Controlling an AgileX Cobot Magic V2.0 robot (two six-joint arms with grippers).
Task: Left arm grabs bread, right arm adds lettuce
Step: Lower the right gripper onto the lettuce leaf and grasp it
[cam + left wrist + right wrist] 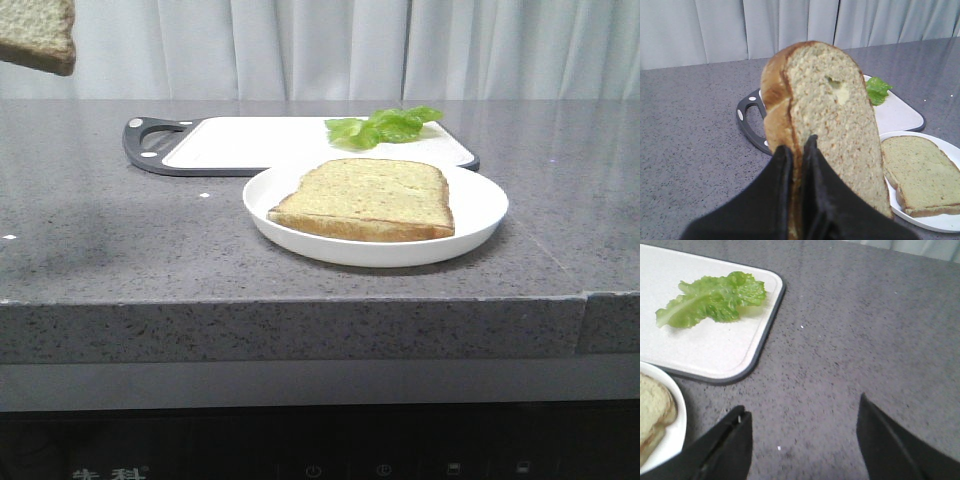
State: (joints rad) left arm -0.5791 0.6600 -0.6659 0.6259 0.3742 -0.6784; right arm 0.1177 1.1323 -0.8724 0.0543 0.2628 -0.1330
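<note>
My left gripper (797, 145) is shut on the bread (827, 120), a thick slice with a golden-brown crust, held on edge in the air. In the front view only one corner of the bread (40, 35) shows, at the top left, and neither arm shows. The lettuce (385, 125) lies on the far right part of the white cutting board (250, 145). My right gripper (802, 407) is open over bare countertop, beside the board's corner, a short way from the lettuce (710, 302) and holding nothing.
A white plate (480, 215) stands in front of the board with a second, paler slice (365, 200) lying flat on it. The board has a dark handle (145, 145) at its left end. The grey stone counter ends at a front edge (300, 300). Curtains hang behind.
</note>
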